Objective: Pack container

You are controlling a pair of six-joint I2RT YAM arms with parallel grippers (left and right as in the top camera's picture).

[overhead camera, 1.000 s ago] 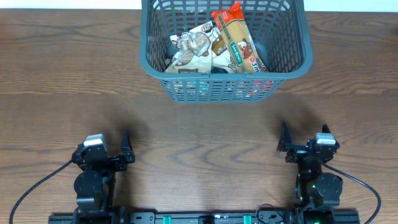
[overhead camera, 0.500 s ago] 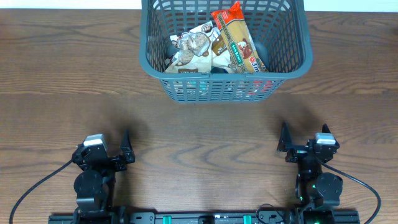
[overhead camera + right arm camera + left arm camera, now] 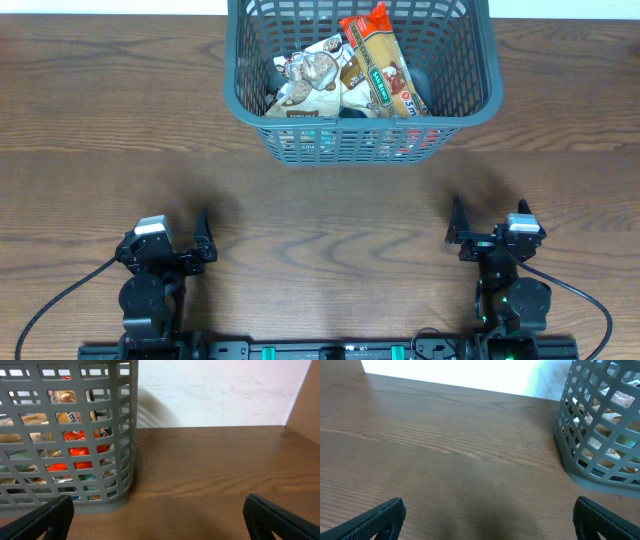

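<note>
Packets (image 3: 330, 75) sit in the basket (image 3: 360, 118) at 12 o'clock; left fingers (image 3: 203, 226) and right fingers (image 3: 455, 217), spread empty, should park clear.

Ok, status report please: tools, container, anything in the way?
Left tool open, empty. Right tool open, empty. Container upright at far side, food packets inside. Nothing seen in the way on the table.
</note>
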